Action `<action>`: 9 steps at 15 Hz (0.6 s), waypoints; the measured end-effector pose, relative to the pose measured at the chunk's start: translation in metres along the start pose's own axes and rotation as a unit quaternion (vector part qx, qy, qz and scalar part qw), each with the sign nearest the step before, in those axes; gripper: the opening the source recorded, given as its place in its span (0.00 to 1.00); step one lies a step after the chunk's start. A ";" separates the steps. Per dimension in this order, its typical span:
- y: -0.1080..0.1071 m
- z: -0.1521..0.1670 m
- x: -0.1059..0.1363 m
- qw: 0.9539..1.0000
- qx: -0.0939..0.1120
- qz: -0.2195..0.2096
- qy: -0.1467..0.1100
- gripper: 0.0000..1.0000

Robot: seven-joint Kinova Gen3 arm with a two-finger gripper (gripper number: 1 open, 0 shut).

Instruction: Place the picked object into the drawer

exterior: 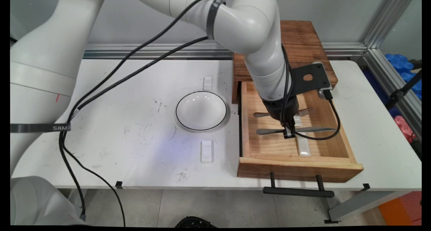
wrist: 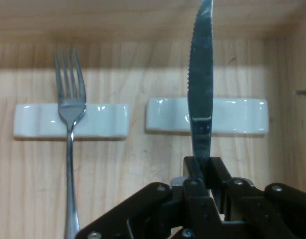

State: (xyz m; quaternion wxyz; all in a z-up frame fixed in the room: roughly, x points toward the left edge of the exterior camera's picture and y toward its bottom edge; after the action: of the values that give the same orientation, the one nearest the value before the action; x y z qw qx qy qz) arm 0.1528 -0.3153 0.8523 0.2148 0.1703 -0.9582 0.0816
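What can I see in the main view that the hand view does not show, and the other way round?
Only the main view shows the white bowl on the table, two small white rests outside the drawer, the drawer's black handle and the wooden cabinet behind it.

Only the hand view shows the knife's serrated edge and the claw shut on the knife.

Both show the open wooden drawer, the fork lying across a white rest inside it and the knife above another.
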 end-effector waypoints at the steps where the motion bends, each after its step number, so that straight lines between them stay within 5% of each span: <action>1: 0.000 0.004 -0.001 1.000 -0.001 -0.004 0.000 0.00; 9: 0.003 0.025 -0.010 1.000 -0.008 -0.020 -0.001 0.00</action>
State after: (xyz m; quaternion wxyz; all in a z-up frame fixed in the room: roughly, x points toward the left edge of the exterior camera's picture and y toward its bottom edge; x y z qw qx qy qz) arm 0.1511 -0.3157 0.8251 0.2166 0.1879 -0.9555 0.0690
